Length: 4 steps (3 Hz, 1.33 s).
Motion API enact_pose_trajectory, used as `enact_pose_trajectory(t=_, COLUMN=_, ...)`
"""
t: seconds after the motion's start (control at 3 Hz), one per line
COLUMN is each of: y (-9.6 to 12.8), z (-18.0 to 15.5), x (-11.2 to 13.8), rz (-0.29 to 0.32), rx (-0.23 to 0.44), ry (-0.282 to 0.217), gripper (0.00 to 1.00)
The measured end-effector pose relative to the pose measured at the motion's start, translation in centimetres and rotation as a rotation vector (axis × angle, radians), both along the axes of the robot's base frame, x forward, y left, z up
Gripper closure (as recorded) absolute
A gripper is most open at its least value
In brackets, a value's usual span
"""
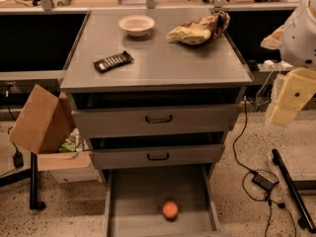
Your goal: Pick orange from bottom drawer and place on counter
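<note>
The orange (170, 210) lies in the open bottom drawer (143, 191), near its front middle. The drawer is pulled out below two shut drawers with black handles. The counter (158, 58) is the grey top of the cabinet. My gripper (291, 100) hangs at the right edge of the view, beside the cabinet's right side at about the height of the top drawer, well above and to the right of the orange. It holds nothing that I can see.
On the counter stand a white bowl (137, 24), a crumpled chip bag (197, 29) and a dark snack bar (113, 61). A cardboard box (42, 120) sits left of the cabinet. Cables and a power brick (264, 180) lie on the floor at right.
</note>
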State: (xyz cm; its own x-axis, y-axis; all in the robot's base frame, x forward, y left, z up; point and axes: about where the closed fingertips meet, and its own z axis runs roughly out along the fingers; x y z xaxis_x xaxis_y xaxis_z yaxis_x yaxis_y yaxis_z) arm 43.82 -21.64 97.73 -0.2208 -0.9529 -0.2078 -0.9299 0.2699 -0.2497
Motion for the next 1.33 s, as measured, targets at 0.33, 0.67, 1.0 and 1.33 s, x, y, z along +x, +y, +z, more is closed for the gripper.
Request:
enact_pose_trajectory(t=0.33, y=0.0, z=0.0, x=0.0, rz=0.0, rx=0.0, ry=0.0, gripper=0.0)
enact_pose_trajectory(t=0.67, y=0.9, z=-4.7, x=-0.5, rz=0.042, rx=0.01, ry=0.025, gripper=0.0)
enact_pose_trajectory(t=1.0, y=2.7, z=-12.0, x=-1.0, rz=0.093, rx=0.04, ry=0.05, gripper=0.0)
enact_pose_trajectory(t=1.33, y=4.4, z=-20.9, x=-2.2, rz=0.121, rx=0.066, ry=0.094, gripper=0.0)
